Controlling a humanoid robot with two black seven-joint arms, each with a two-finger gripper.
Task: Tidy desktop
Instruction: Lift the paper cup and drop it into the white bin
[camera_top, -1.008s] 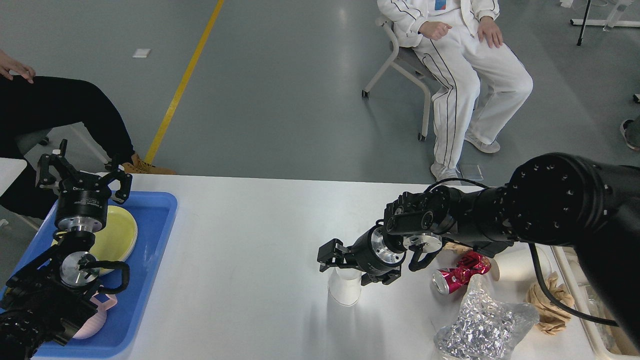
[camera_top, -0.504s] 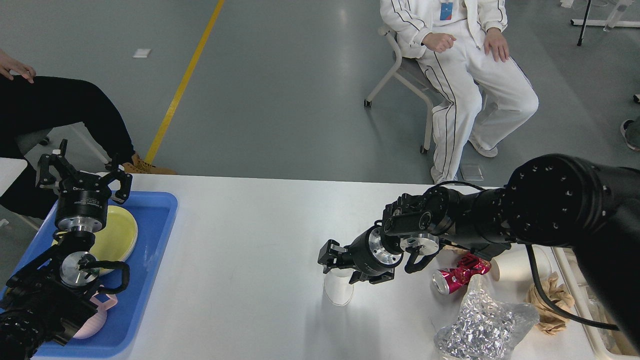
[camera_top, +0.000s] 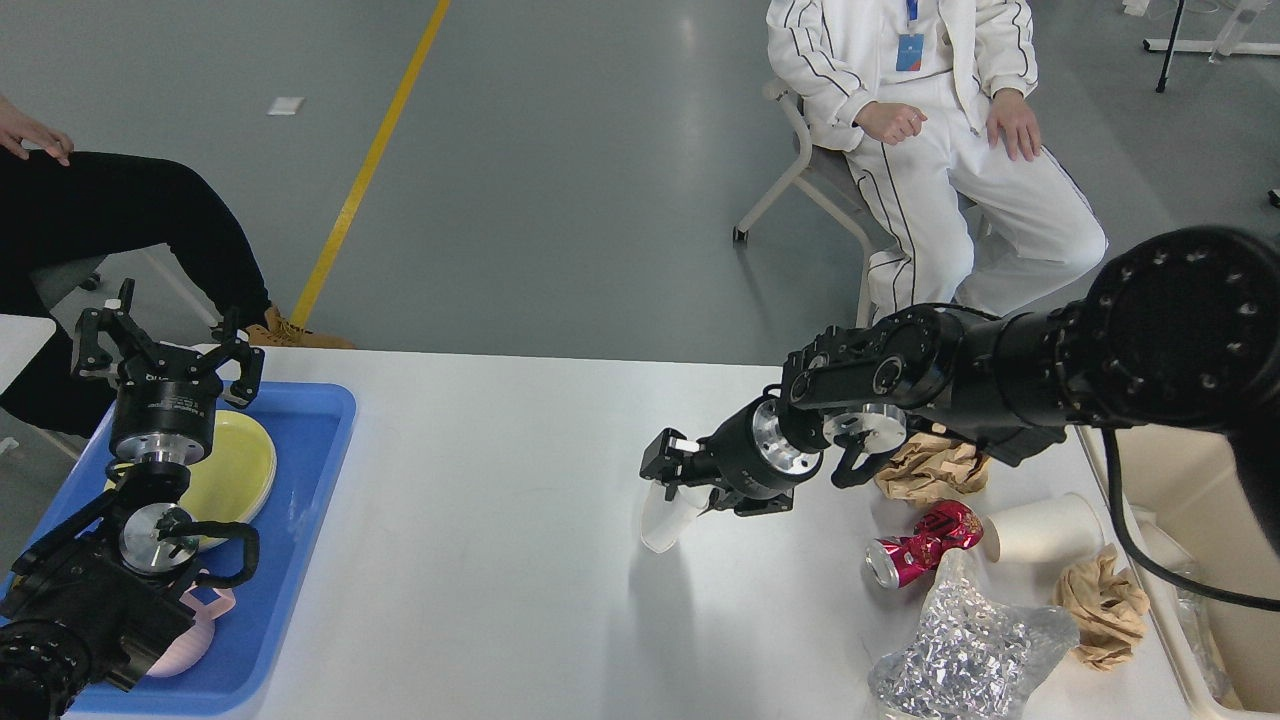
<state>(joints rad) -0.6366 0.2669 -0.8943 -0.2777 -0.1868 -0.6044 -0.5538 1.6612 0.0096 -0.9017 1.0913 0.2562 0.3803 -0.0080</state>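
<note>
- Where half a second ago the clear cup stood with its base on the bench (camera_top: 500, 520), the right hand (camera_top: 672, 472) now has the clear plastic cup (camera_top: 664, 516) lifted and tilted, its fingers closed on the rim, and it hangs just right of the frame's centre line with its shadow on the white surface below.
- The right arm rises and swings higher in the frame over that second, and this uncovers a crumpled brown paper wad (camera_top: 930, 468) that was mostly hidden behind the wrist.
- The left hand (camera_top: 165, 345) has not moved: it hovers at the left edge with its fingers spread wide and empty, above the yellow plate (camera_top: 240, 470) in the blue tray (camera_top: 300, 560).
- The bench fills the lower half of the frame, and litter sits clustered at the lower right: a crushed red can (camera_top: 922, 542), a white paper cup (camera_top: 1040, 528) lying on its side, a silver foil bag (camera_top: 965, 650) and another brown paper wad (camera_top: 1098, 602).
- I judge that the lift means one item is on its way off the bench, probably toward the beige bin (camera_top: 1210, 520) at the right edge; most of the tidying is yet to do.
- A thin cup pinched at the rim may flex or slip, so a steady carry seems wise.
</note>
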